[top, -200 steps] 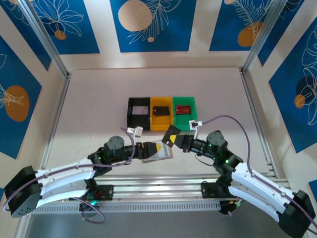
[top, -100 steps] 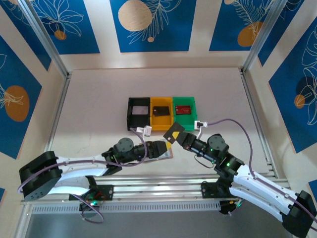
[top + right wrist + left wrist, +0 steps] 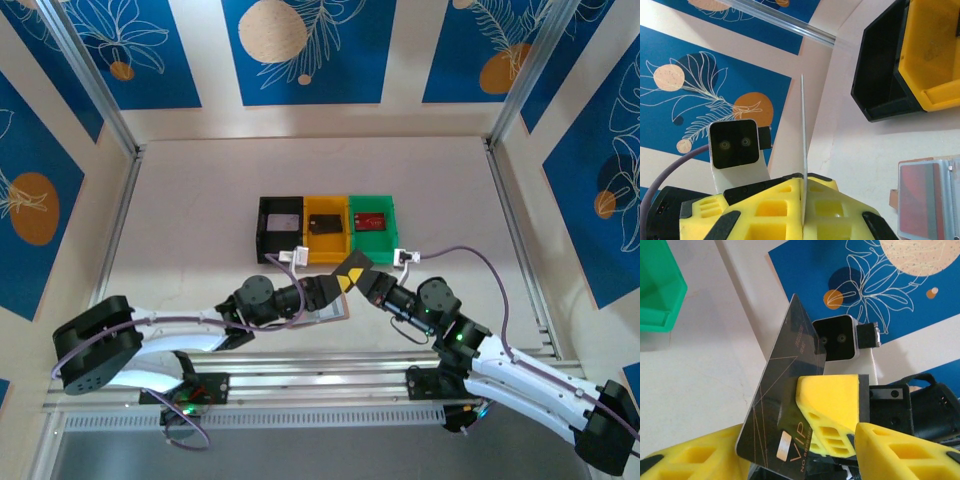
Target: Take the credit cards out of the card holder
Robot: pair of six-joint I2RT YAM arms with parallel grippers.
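Tabletop (image 3: 200, 200): right gripper (image 3: 803, 190) pinches VIP card (image 3: 785, 380) (edge-on at right wrist), left gripper (image 3: 322, 291) spread.

Right gripper (image 3: 360, 279) holds a dark credit card (image 3: 350, 268) beside left gripper (image 3: 327, 289).

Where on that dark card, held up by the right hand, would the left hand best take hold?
By its two flat faces, on the free stretch beyond the right hand, coming head-on from opposite that hand. The dark card stands on edge, blade-thin in the right wrist view, so only the faces give a pinch. The left hand flanks it, open.
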